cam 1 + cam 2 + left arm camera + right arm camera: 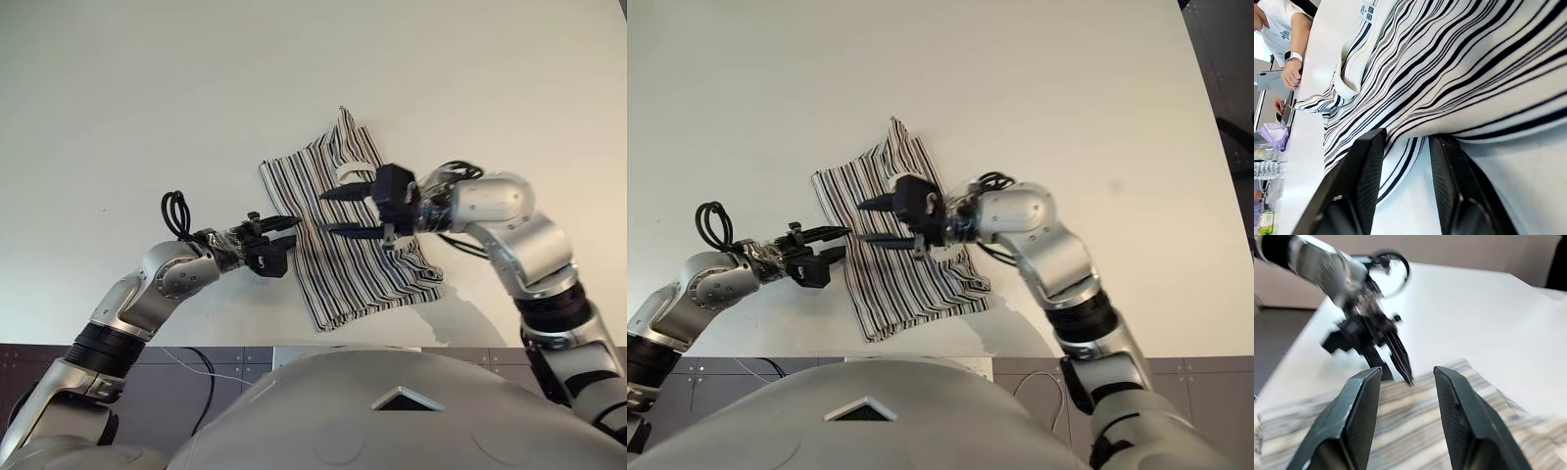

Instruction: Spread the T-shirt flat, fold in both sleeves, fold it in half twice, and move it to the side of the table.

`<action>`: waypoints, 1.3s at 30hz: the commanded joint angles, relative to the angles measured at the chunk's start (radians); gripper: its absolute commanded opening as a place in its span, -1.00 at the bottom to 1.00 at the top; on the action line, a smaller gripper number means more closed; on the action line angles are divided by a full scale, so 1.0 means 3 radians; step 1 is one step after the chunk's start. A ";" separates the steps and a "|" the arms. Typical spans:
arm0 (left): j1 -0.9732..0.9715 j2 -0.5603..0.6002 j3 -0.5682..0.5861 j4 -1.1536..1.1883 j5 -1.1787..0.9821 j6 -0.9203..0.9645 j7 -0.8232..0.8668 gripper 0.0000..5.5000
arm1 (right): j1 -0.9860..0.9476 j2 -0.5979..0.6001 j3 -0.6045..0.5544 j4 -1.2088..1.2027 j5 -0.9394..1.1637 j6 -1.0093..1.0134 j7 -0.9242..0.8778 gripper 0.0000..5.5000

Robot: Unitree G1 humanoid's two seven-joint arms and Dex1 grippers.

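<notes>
The black-and-white striped T-shirt (353, 259) lies crumpled and partly folded on the white table (137, 108), its white collar (355, 172) facing up. My left gripper (285, 231) is open low at the shirt's left edge. In the left wrist view the striped hem (1400, 156) sits between the left gripper's (1408, 161) spread fingers. My right gripper (325, 211) hovers open over the middle of the shirt, pointing toward the left gripper, with nothing held. The right wrist view shows the right gripper (1408, 374) above the striped cloth (1415, 431), with the left gripper (1388, 350) just beyond.
Bare table surface surrounds the shirt on all sides. The table's near edge (196, 343) runs just below the shirt, and its right edge (1215, 157) is farther off. A person (1283, 39) sits at the far end with a laptop, apart from the shirt.
</notes>
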 commanded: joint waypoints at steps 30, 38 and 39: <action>-0.0401 0.0112 -0.0446 0.1146 0.0586 -0.0775 -0.0097 -0.43 | 0.0364 -0.0722 0.0129 0.0951 -0.1159 -0.1682 0.0185 -0.29; -0.0040 0.0125 -0.0249 0.0394 -0.0009 -0.0620 -0.0235 -0.43 | -0.0038 -0.0667 -0.0257 0.0263 -0.0167 -0.0526 0.0415 -0.29; 0.0053 0.0139 -0.0238 0.0294 -0.0062 -0.0567 -0.0261 -0.43 | -0.0053 -0.0599 -0.0170 0.0132 -0.0108 -0.0380 0.0396 -0.29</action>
